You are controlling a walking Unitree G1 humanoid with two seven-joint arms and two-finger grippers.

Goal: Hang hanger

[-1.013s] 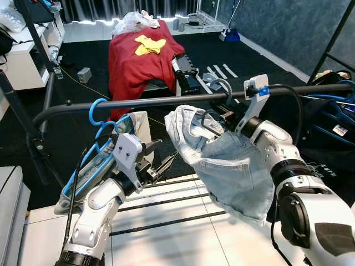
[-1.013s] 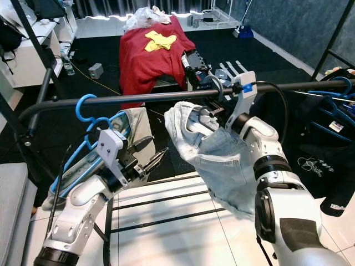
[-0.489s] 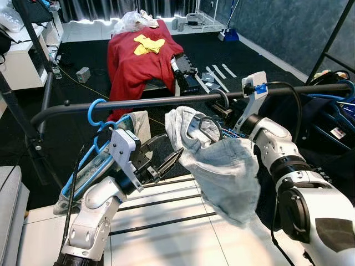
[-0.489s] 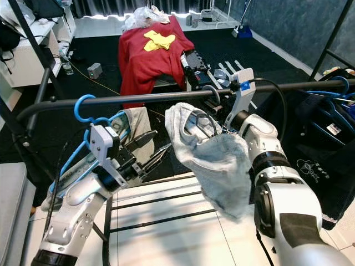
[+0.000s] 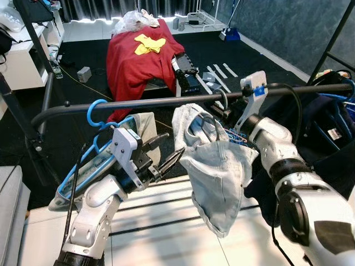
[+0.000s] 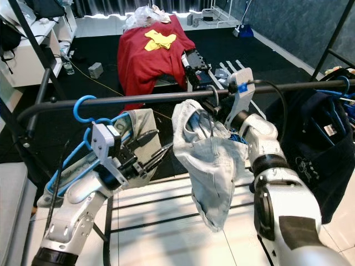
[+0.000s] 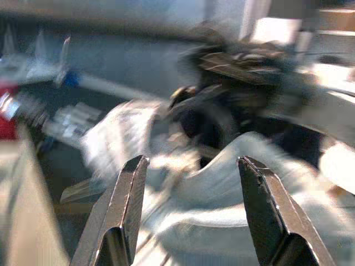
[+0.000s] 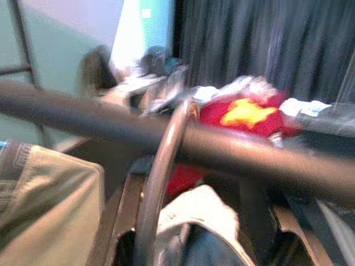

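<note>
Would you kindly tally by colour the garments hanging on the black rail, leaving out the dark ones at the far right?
Khaki garment: 1
Pale denim garment: 1
Total: 2

— Head views: bright, even daylight from the far curtained window [image 5: 111, 8]; sharp throughout. Glare?

— Blown-out strip along the window's foot. Soft sheen on the white tiled floor [image 5: 166, 233], faint shadows beneath the pale denim garment [image 5: 219, 177].

— Wrist views?

— Both smeared by motion blur. Left: dim, greyish. Right: the dark metal rail [image 8: 166, 136] is soft, with a washed-out bright patch behind it.
</note>
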